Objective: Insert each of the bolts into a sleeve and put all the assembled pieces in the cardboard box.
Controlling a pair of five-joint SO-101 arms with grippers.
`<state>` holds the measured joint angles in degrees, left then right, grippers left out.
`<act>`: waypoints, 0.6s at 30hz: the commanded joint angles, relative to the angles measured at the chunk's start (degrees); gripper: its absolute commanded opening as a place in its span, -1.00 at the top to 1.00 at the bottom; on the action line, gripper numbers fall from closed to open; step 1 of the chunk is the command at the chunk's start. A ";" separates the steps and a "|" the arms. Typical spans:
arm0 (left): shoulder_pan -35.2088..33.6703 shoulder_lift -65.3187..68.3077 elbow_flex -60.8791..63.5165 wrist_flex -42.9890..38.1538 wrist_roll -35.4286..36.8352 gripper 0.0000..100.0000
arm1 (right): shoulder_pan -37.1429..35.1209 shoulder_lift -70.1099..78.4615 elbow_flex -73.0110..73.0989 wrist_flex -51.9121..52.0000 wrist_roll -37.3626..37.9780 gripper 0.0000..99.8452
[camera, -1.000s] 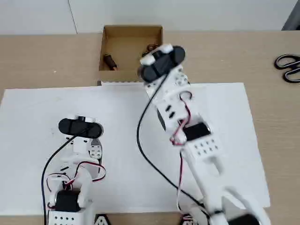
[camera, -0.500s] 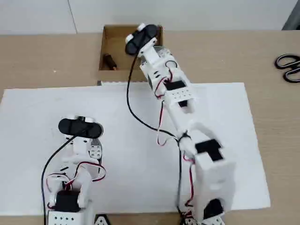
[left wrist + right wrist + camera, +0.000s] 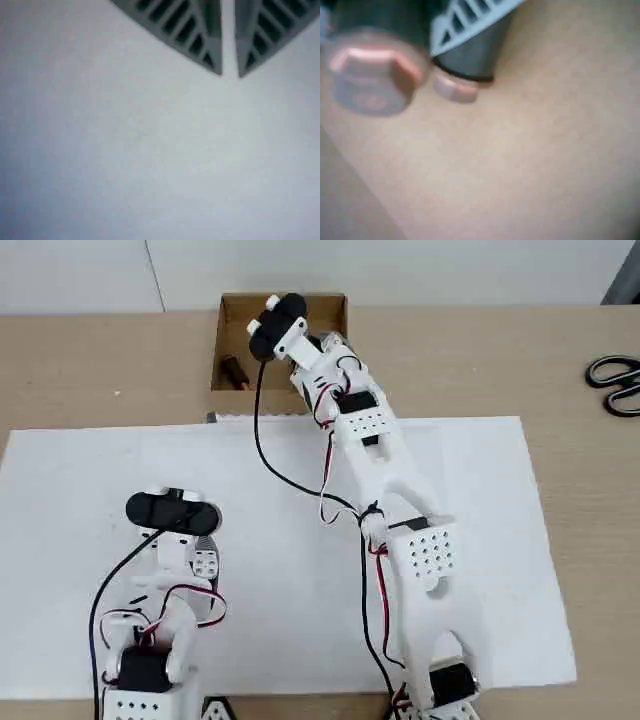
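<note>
- Reading the right gripper [image 3: 451, 31] first: it sits low inside the cardboard box [image 3: 232, 320], right over a dark sleeve [image 3: 470, 57] with its bolt [image 3: 456, 89] poking out, but I cannot tell whether it grips the sleeve or is free of it.
- A second assembled piece [image 3: 370, 75] lies just beside it on the box floor.
- The high view shows a piece [image 3: 235, 372] near one wall; whether it is one of those two I cannot tell.
- To finish this drop well, I judge the release should come close to the floor, then a straight lift so nothing drags over the wall.
- My left gripper [image 3: 229, 72] hangs over the white paper [image 3: 150, 160], tips nearly together, holding nothing.
</note>
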<state>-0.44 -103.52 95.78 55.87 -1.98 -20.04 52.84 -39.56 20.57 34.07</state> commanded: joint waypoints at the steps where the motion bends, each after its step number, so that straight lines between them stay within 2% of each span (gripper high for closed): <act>1: 0.18 -0.62 -0.40 -1.41 0.00 0.99 | 0.13 -1.54 -4.66 1.01 0.44 0.54; 6: 0.18 -0.62 -0.40 -1.41 0.00 0.99 | -0.04 -2.59 -4.75 1.27 0.44 0.54; 9: 0.18 -0.62 -0.40 -1.41 0.00 0.99 | -0.13 -6.64 -4.75 6.02 0.44 0.54; 18: -0.18 -0.62 -0.40 -1.41 0.18 0.99 | 0.13 -18.51 -4.75 20.35 -8.70 0.54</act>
<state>-0.44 -103.52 95.78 55.87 -1.98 -20.04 41.58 -41.49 37.27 27.74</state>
